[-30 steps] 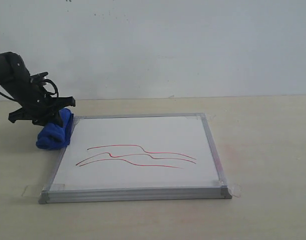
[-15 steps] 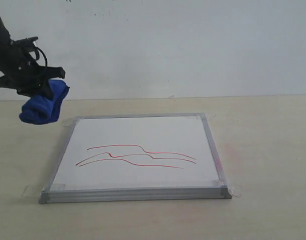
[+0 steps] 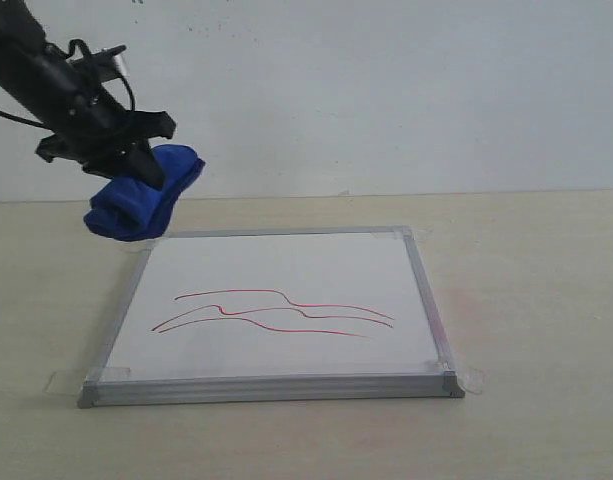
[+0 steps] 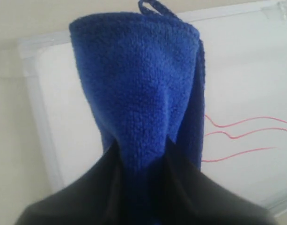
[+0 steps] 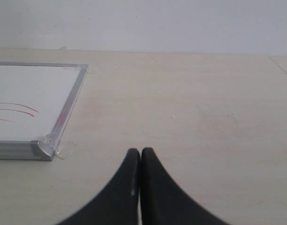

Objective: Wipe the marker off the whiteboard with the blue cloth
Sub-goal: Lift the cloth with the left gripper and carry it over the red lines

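Note:
The whiteboard (image 3: 276, 300) lies flat on the table, silver-framed, with tape tabs at its corners. Thin red marker (image 3: 276, 310) lines wave across its middle. My left gripper (image 3: 144, 175) is shut on the blue cloth (image 3: 141, 200), which hangs in the air just above the board's far left corner. In the left wrist view the blue cloth (image 4: 138, 89) fills the middle between the black fingers (image 4: 87, 187), with the whiteboard (image 4: 237, 79) and marker (image 4: 241, 131) strokes beneath. My right gripper (image 5: 141, 152) is shut and empty, over bare table beside a corner of the whiteboard (image 5: 40, 150).
The beige table (image 3: 526, 260) stretches to the right of the board and in front of it. A pale wall (image 3: 386, 90) rises behind. A faint reddish smear (image 3: 466, 305) marks the table right of the board.
My left gripper has lifted the blue cloth off the table beside the board, then carried it rightward toward the board's far left corner. The right arm has not moved.

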Controlling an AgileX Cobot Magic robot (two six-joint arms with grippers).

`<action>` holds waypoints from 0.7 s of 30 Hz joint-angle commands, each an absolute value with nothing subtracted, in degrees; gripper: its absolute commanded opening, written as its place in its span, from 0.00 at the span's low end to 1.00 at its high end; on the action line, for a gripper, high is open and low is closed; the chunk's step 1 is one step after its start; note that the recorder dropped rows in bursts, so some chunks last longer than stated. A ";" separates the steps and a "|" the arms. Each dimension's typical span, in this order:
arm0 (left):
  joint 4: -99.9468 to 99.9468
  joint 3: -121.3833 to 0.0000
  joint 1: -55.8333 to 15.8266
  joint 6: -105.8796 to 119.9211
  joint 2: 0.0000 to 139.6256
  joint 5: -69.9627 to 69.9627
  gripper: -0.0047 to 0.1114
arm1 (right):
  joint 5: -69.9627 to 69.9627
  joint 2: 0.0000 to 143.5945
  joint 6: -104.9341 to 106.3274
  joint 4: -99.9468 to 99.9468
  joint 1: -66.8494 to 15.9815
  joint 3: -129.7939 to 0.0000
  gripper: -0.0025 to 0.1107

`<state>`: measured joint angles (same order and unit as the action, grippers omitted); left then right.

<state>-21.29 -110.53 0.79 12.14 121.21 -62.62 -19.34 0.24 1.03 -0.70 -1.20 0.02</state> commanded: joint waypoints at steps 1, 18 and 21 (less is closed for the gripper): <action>-20.22 -110.40 -5.45 13.10 122.00 -59.82 0.07 | -19.13 0.00 1.22 -0.86 -0.87 0.00 0.02; -16.54 -110.40 -25.77 15.10 129.94 -51.36 0.07 | -19.13 0.00 1.22 -0.86 -0.87 0.00 0.02; -16.42 -110.40 -30.24 15.10 132.13 -47.79 0.07 | -19.13 0.00 1.22 -0.86 -0.87 0.00 0.02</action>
<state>-16.49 -110.50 -28.12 14.73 131.02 -49.87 -19.34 0.24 1.03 -0.70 -1.20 0.02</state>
